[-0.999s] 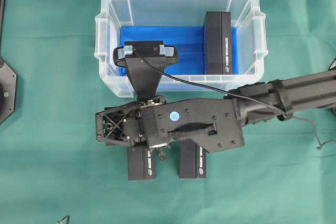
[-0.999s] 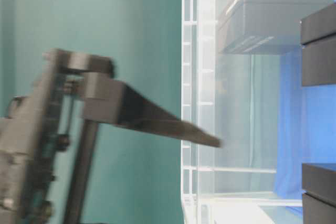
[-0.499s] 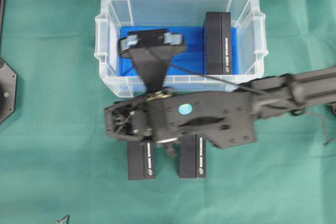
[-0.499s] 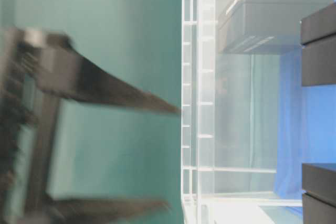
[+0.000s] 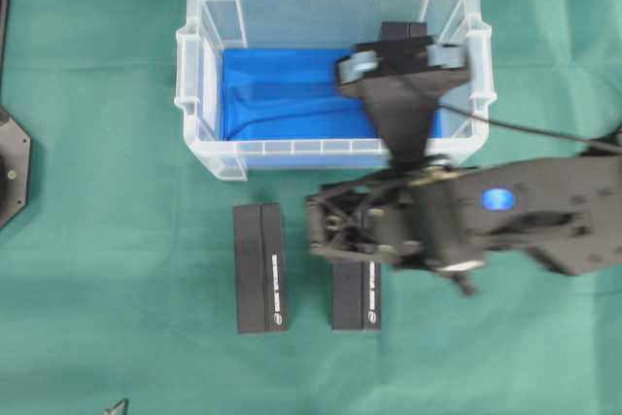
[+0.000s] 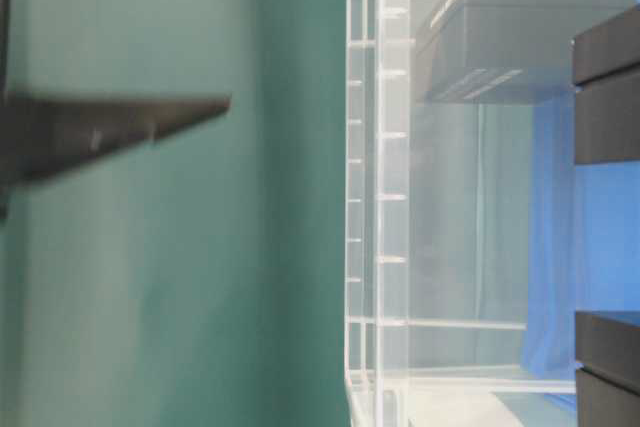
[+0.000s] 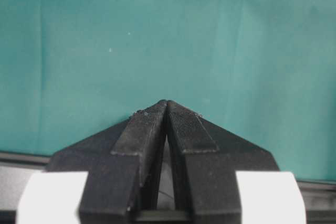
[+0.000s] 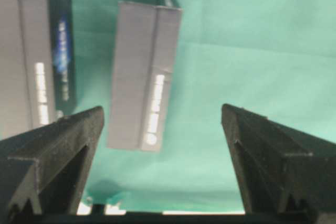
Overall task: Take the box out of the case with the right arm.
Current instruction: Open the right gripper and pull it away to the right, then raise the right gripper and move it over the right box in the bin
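The clear case (image 5: 199,55) with its blue bottom stands at the back of the green cloth. One black box (image 5: 403,29) lies in its right end, mostly hidden under my right arm's wrist camera; the table-level view shows this box (image 6: 530,32) through the case wall (image 6: 365,197). My right gripper (image 5: 335,230) hangs in front of the case, outside it, above the cloth. In the right wrist view it (image 8: 163,109) is open wide with nothing between the fingers. My left gripper (image 7: 166,103) is shut over bare cloth.
Two black boxes (image 5: 260,267) (image 5: 356,296) lie on the cloth in front of the case; the right wrist view shows them (image 8: 37,61) (image 8: 144,72) ahead of the fingers. A black base (image 5: 12,167) sits at the left edge.
My right arm has swung to the right, so its wrist camera now covers the case's right end instead of the left. The gripper stayed open and uncovered the left outside box.
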